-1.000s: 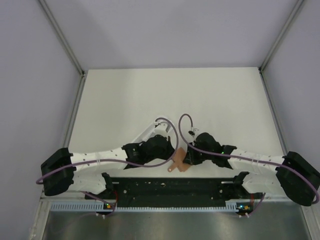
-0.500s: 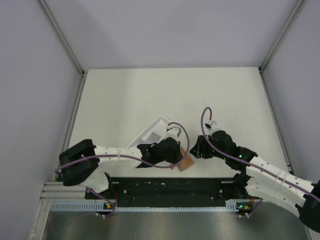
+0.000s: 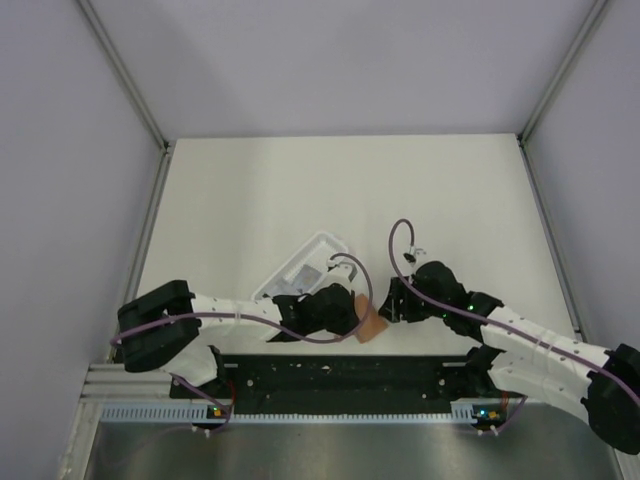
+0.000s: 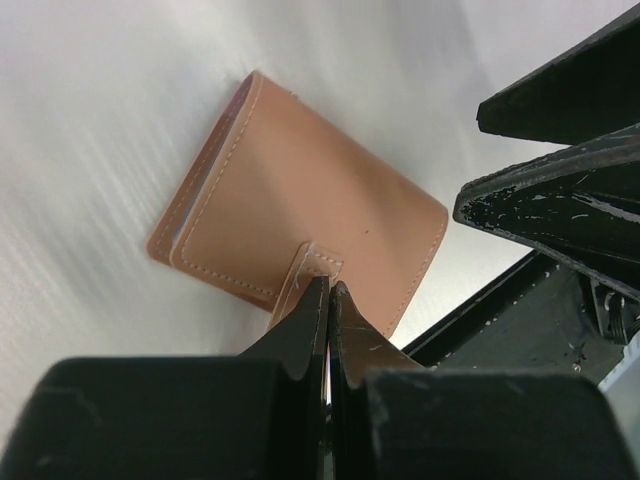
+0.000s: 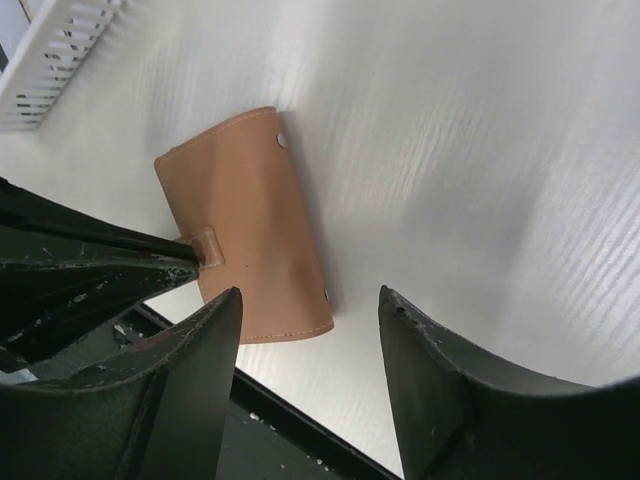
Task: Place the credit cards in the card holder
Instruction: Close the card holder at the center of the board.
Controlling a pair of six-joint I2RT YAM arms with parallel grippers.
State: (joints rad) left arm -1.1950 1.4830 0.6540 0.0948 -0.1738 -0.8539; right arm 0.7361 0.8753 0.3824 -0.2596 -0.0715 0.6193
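Card holder (image 4: 300, 200), end of tab (image 4: 318, 258) hidden beneath left pincer (image 4: 328, 292), not clamped.

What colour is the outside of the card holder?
The card holder is plain orange-brown; the left wrist view shows it best.

The orange-brown stitched card holder (image 4: 300, 215) lies folded shut near the table's (image 3: 300, 190) front edge.

The top camera sits high at the near edge and looks down on the whole white table (image 3: 300, 180). Each wrist camera is very near the surface and looks down at a slant, from opposite sides. All three views share the tan card holder (image 3: 371, 325).
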